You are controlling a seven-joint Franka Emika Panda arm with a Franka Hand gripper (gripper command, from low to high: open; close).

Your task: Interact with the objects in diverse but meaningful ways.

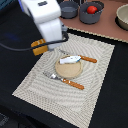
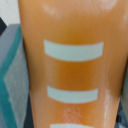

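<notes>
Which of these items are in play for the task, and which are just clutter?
Job:
- loaf
- tomato
- two grey pots
- silvery piece

Probably lying about:
- mat
- plate
- two orange-handled utensils
- bowl
</notes>
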